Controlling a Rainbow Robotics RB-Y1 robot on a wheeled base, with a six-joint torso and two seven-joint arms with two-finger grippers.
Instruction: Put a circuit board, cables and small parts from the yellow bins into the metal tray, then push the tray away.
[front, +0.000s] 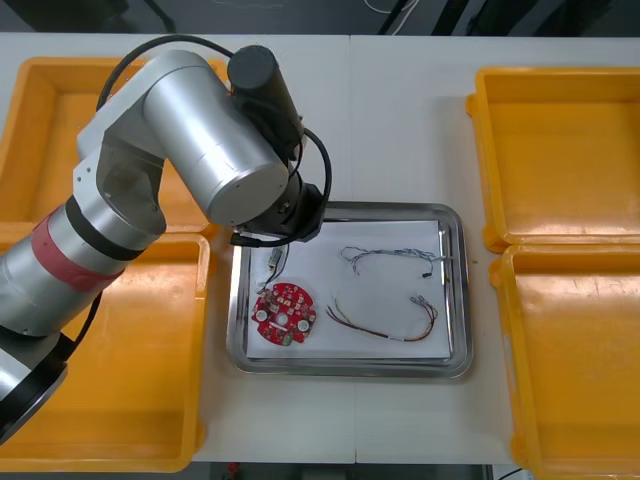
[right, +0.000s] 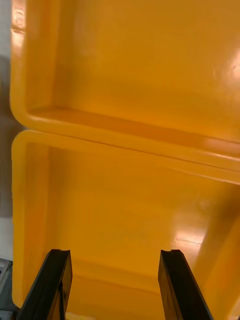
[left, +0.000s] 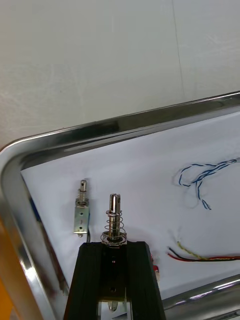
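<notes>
The metal tray (front: 455, 300), white inside, lies at the table's middle. On it are a round red circuit board (front: 284, 313), a twisted blue and white cable (front: 395, 256) and a red and yellow cable (front: 385, 322). My left arm's wrist (front: 288, 215) hangs over the tray's far left corner. In the left wrist view my left gripper (left: 114, 246) is shut on a small metal part with a spring (left: 114, 217), held just above the white liner. Another small metal part (left: 81, 215) lies beside it. My right gripper (right: 115, 280) stands open above the right bins.
Two yellow bins (front: 130, 370) flank the tray on the left and two (front: 560, 150) on the right; the seam between the right pair (right: 125, 137) runs beyond my right fingers. The tray's rim (left: 100, 132) curves past the held part, with bare table (left: 100, 60) beyond it.
</notes>
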